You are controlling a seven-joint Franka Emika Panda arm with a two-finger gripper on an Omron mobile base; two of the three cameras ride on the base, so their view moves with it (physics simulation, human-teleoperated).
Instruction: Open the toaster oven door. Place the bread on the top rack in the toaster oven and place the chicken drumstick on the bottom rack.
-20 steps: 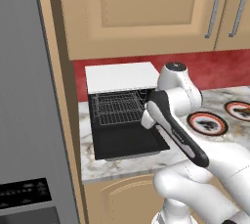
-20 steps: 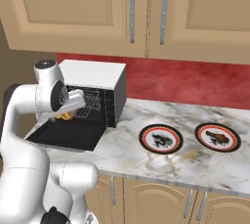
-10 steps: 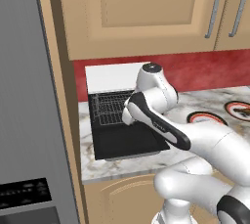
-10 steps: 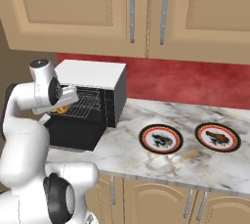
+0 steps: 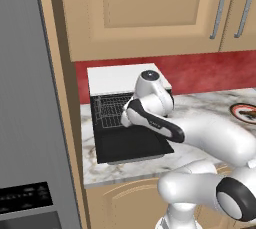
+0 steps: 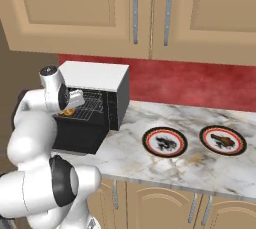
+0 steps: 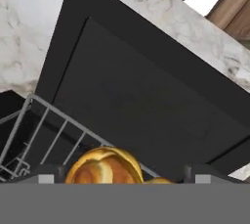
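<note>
bread (image 7: 104, 166) btwn end effector (image 7: 117, 171) tips | over rack (image 7: 44, 125) | door (image 7: 146, 96) open

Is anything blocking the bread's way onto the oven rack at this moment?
Nothing visible does. The toaster oven door lies folded down flat, the oven front is open, and the bread sits between the gripper tips right at the front edge of a wire rack.

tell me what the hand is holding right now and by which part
The hand holds the bread between its fingertips, over a wire rack in the toaster oven. Which part it grips cannot be told.
</note>
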